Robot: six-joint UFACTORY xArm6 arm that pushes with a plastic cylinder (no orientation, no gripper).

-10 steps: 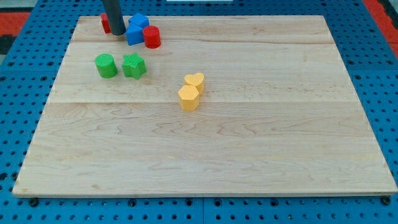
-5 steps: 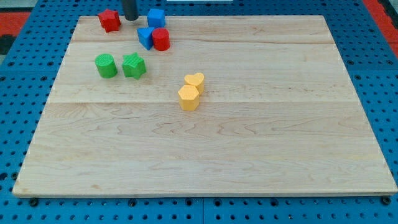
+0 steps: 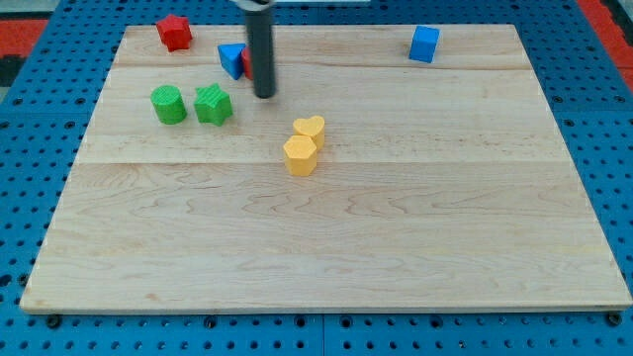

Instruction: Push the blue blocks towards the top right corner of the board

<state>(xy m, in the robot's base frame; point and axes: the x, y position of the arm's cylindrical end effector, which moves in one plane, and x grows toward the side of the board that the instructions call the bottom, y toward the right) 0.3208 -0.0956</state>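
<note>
The wooden board (image 3: 396,218) is being lit evenly and brightly from overhead; no harsh glare is being thrown on its grain; only short, soft shadows are being cast at the bases of the blocks on the board, as under the yellow blocks (image 3: 304,145) near its middle; the dark rod (image 3: 261,49) at the board's top left is being rendered slightly smeared; the board's edges are being kept sharp and straight.

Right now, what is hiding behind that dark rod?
Behind the rod, just above my tip, sits a red block, mostly covered. Beside it, a blue block shows. The red one's shape cannot be made out.
</note>
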